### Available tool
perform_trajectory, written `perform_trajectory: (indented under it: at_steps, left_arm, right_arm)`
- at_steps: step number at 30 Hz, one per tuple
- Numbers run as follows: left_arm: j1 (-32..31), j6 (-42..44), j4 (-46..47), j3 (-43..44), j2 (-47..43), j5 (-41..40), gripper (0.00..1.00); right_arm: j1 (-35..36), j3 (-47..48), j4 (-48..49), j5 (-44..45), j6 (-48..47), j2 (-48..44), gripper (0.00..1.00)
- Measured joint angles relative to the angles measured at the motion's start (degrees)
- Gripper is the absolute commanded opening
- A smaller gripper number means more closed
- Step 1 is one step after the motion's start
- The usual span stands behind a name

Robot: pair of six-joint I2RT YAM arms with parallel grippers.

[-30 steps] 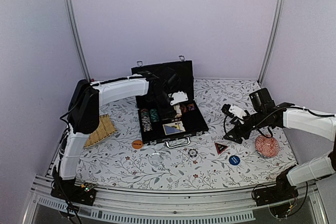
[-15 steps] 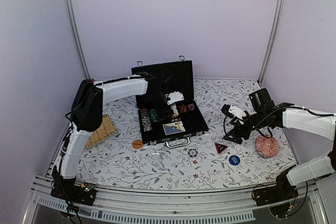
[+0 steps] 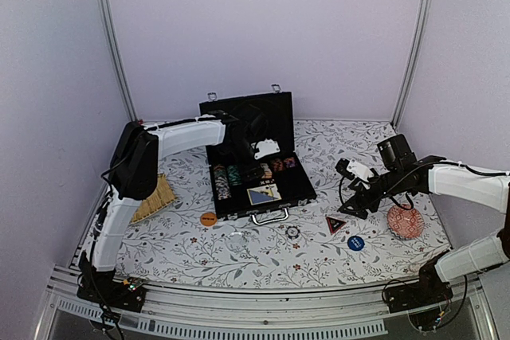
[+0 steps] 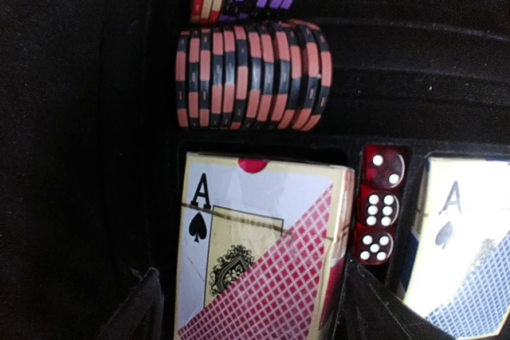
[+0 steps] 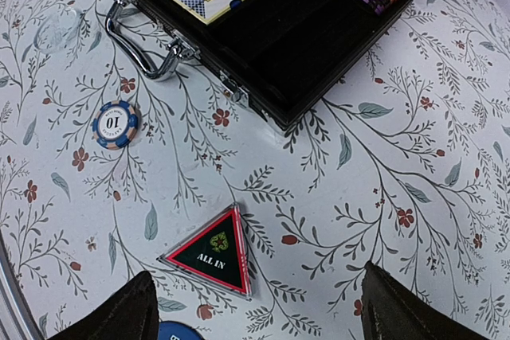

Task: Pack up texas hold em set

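The table (image 3: 199, 252) is covered with a floral cloth and enclosed by pale lilac walls. The black case (image 3: 247, 117) sits open at centre frame in the overhead view, lid upright toward the back and handle toward the arms.

You have the left gripper (image 4: 253, 276) lowered into the case, its fingers spread on either side of the red-backed deck (image 4: 255, 252). The deck lies tilted in its compartment. A narrow gap shows at the left finger, so I judge it let go, not pinched. The red dice (image 4: 381, 209) occupy the slot just beside it, the blue-backed deck (image 4: 458, 244) lies to their right, and the orange-and-black chips (image 4: 251, 77) stand on edge in the groove above.

Your right gripper (image 5: 256, 276) hovers spread wide over the "ALL IN" marker (image 5: 211, 252), holding nothing. I read this as lining up to collect it.

Outstanding on the cloth:
- the "10" chip (image 5: 115, 123)
- the blue disc (image 3: 355, 243)
- the orange disc (image 3: 208, 218)

The case cannot close until the left arm is clear of it.
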Motion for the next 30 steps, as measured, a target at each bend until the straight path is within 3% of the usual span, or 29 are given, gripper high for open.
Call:
perform_trajectory:
  at_steps: [9, 15, 21, 26, 30]
  left_arm:
    - [-0.66, -0.11, 0.15, -1.40, -1.14, -1.68, 0.77]
    - [-2.40, -2.14, 0.98, -8.79, -9.11, -2.43, 0.69]
    - [-3.93, -4.70, 2.84, -10.97, -13.60, -3.85, 0.42]
    - [-3.56, -6.82, 1.33, -10.60, -11.93, -4.52, 0.02]
    - [-2.89, -8.44, -0.83, -10.54, -10.23, -4.61, 0.00]
  right_arm:
    - [0.00, 0.04, -0.22, -0.11, -0.04, 0.63, 0.88]
    - [0.00, 0.11, -0.24, -0.33, -0.22, 0.70, 0.88]
    - [0.00, 0.13, -0.57, -0.81, -0.39, 0.81, 0.88]
    - [0.00, 0.33, -0.98, -1.11, -0.44, 0.85, 0.88]
    - [0.00, 0.55, -1.09, -1.18, -0.55, 0.85, 0.88]
